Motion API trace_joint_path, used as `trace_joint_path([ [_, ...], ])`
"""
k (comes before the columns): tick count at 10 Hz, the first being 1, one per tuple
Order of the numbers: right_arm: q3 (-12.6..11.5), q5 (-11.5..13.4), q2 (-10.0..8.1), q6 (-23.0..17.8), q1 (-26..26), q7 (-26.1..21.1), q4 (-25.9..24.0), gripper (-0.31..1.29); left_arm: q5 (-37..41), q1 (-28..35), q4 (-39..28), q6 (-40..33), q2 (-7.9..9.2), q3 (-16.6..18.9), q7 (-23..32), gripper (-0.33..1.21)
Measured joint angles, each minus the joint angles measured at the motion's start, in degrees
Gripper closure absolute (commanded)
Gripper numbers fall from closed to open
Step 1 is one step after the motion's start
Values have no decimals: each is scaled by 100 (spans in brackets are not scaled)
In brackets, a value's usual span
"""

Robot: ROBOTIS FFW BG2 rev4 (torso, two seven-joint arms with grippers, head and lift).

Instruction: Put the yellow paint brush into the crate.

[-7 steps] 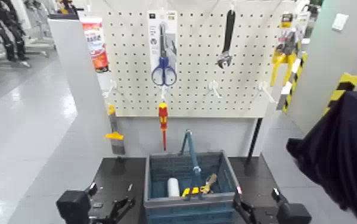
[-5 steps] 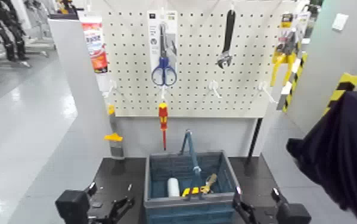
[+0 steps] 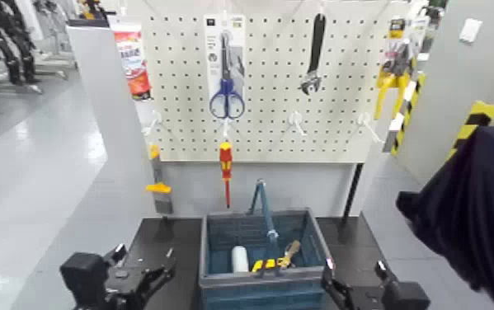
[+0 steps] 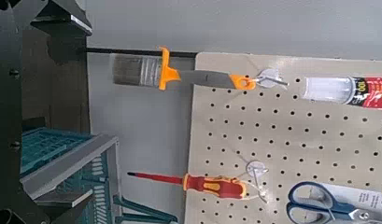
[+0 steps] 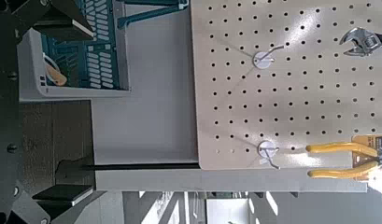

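Note:
The yellow paint brush point(image 3: 158, 183) hangs bristles down at the left edge of the pegboard point(image 3: 275, 124); the left wrist view shows its yellow collar and grey bristles point(image 4: 163, 70). The dark blue-grey crate point(image 3: 217, 247) stands on the black table below the board, its handle upright, and shows in both wrist views point(image 4: 58, 154) point(image 5: 81, 56). My left gripper point(image 3: 161, 276) is low at the table's front left, open and empty, well below the brush. Front right of the crate, my right gripper point(image 3: 336, 290) is open and empty.
On the pegboard hang a red-and-yellow screwdriver point(image 3: 226, 165), blue scissors point(image 3: 227, 99), a wrench point(image 3: 314, 58), yellow pliers point(image 3: 394, 78) and a tube point(image 3: 132, 62). A white cylinder point(image 3: 240, 259) and a yellow-handled tool point(image 3: 279, 257) lie in the crate. A dark cloth point(image 3: 472, 214) hangs at the right.
My left arm has shifted to the left and slightly up along the table's front. The brush, the crate and the right arm have not moved.

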Motion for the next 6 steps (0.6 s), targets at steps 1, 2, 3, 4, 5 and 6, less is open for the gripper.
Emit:
trace_joint_path([
  [1,3,0,1,0,-3,0,1,14,-51,-96,0,125,-10,230,-355,10],
  [2,8,0,1,5,-7,0,7,14,-84,-221,15,289,-10,507,-737,10],
  [3,12,0,1,11,-10,0,9,14,-120,-359,61,427,4,777,-1004,10],
  [4,16,0,1,16,-12,0,11,14,-127,-496,150,530,75,968,-1116,10],
  [5,18,0,1,18,-16,0,16,14,-82,-635,313,585,186,1099,-1225,10],
  [6,21,-6,1,18,-18,0,23,14,-29,-789,511,595,301,1172,-1316,10],
])
